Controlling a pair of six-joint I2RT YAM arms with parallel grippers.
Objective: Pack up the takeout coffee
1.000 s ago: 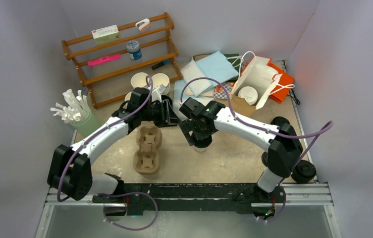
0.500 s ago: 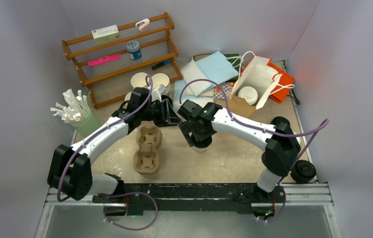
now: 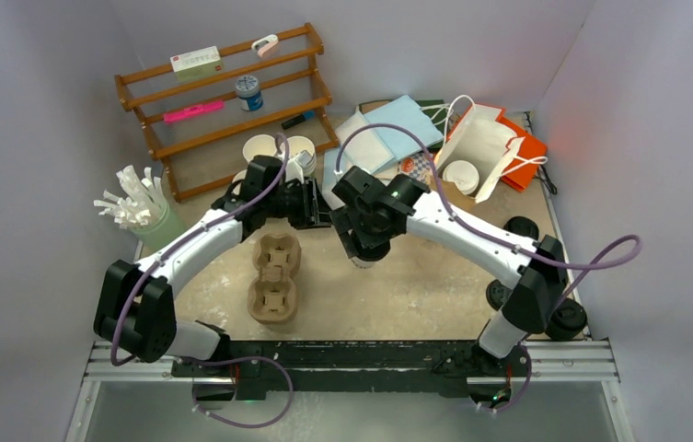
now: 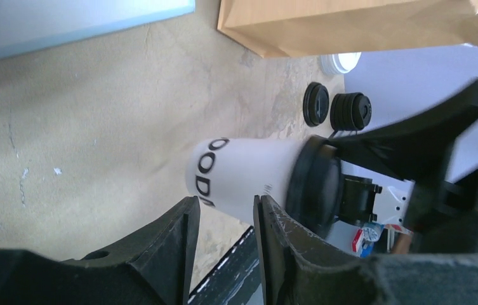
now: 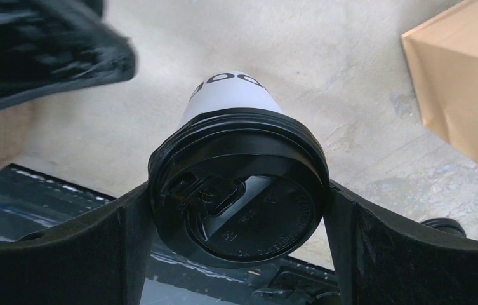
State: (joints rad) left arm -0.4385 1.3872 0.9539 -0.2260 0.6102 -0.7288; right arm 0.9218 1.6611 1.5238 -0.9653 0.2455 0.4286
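Note:
One takeout coffee, a white paper cup [image 5: 228,92] with black lettering and a black plastic lid [image 5: 239,190], hangs upright from my right gripper [image 5: 239,190]. The fingers press the lid's rim from both sides. From above, the cup [image 3: 363,261] shows under the right gripper [image 3: 365,244] at the table's middle, right of the brown pulp cup tray [image 3: 273,276]. My left gripper [image 4: 225,203] stands partly open with nothing between its fingers. It points at the cup's side [image 4: 242,171] from a short distance, apart from it. From above, the left gripper [image 3: 310,204] is just left of the right one.
A white paper bag [image 3: 480,147] lies open at the back right with a white cup [image 3: 460,175] at its mouth. A brown bag [image 5: 464,89] lies near. Loose black lids [image 4: 350,111] sit at the right. Empty cups [image 3: 259,147], a wooden rack [image 3: 223,101] and a straw holder [image 3: 144,216] stand at the back left.
My right arm has moved a little upward, carrying the cup with it. The left gripper has shifted slightly toward the back.

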